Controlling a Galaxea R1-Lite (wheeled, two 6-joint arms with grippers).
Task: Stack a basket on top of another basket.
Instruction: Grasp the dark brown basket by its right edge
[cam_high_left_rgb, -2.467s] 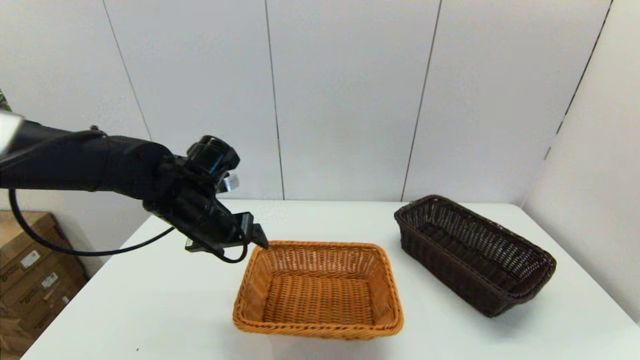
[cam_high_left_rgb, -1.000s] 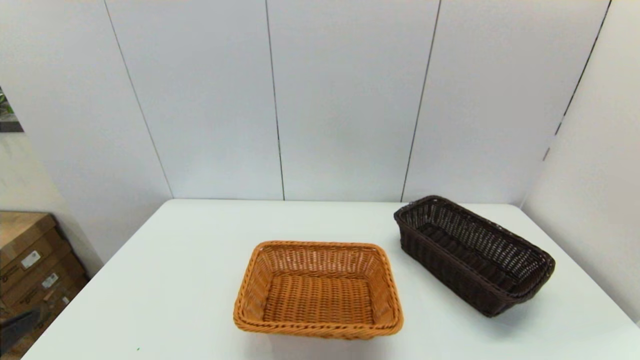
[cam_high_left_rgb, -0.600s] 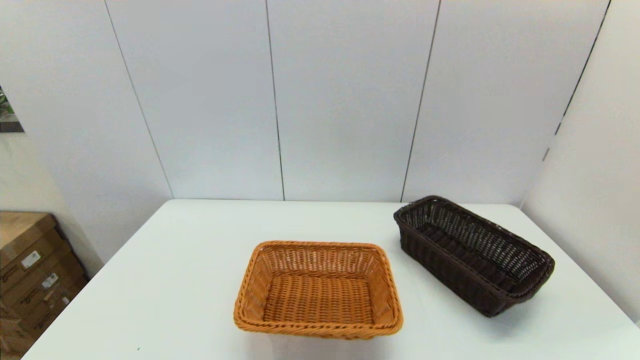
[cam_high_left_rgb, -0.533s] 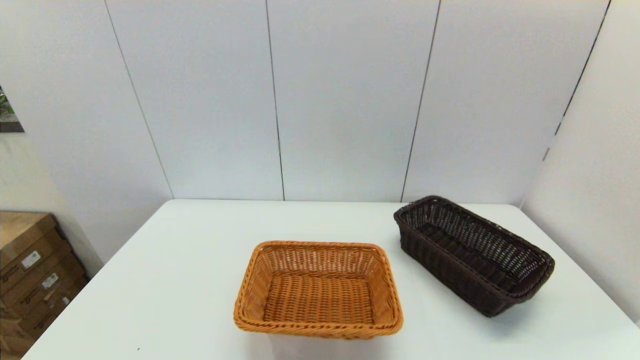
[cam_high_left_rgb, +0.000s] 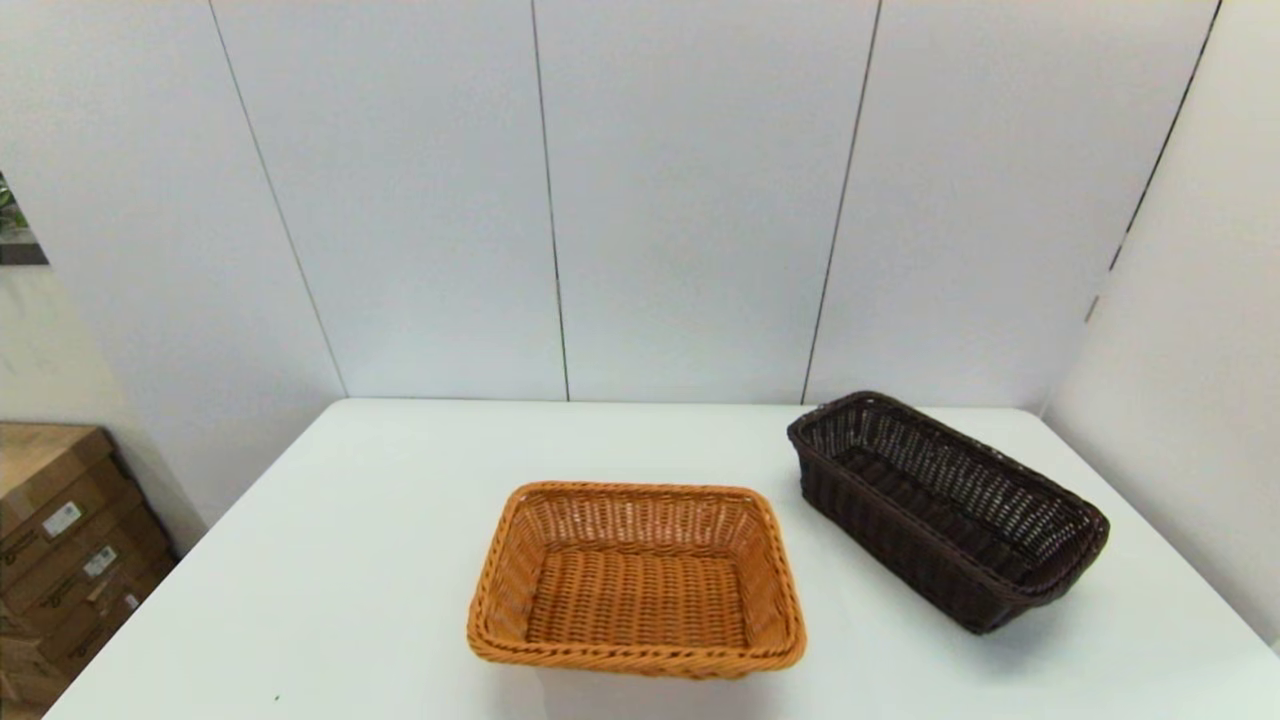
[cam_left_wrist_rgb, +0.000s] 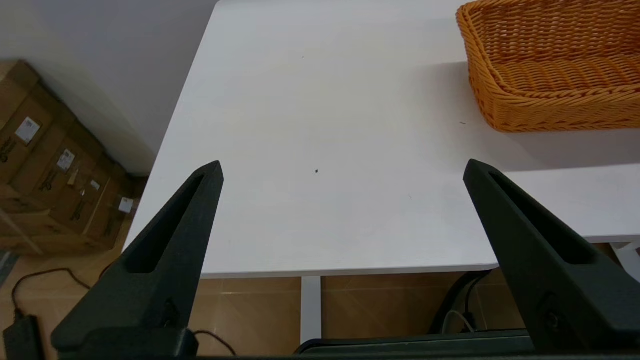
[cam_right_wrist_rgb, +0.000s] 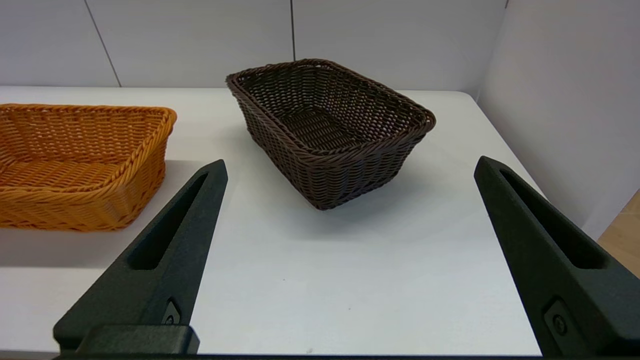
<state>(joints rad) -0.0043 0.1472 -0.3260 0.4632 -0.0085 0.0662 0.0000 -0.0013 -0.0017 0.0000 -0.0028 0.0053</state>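
The dark brown basket (cam_high_left_rgb: 950, 505) stands empty on the right side of the white table (cam_high_left_rgb: 360, 540), angled away to the right; the right wrist view shows the dark brown basket (cam_right_wrist_rgb: 330, 127) too. The orange basket (cam_high_left_rgb: 637, 578) sits empty near the table's front middle, a hand's width to the left of it, and shows as the orange basket (cam_right_wrist_rgb: 80, 160) and the orange basket (cam_left_wrist_rgb: 550, 65) in the wrist views. Neither arm appears in the head view. My left gripper (cam_left_wrist_rgb: 342, 170) hangs open off the table's front left edge. My right gripper (cam_right_wrist_rgb: 350, 167) is open before the front right edge, facing the dark basket.
Grey wall panels (cam_high_left_rgb: 690, 200) close the back of the table and a side wall (cam_high_left_rgb: 1190, 350) runs along its right edge. Cardboard boxes (cam_high_left_rgb: 60, 540) stand on the floor to the left. A cable (cam_left_wrist_rgb: 40, 280) lies on the floor below the left gripper.
The left arm, which hovered at the orange basket's far left corner 2.5 s ago, has drawn back out of the head view. Both baskets stay where they were.
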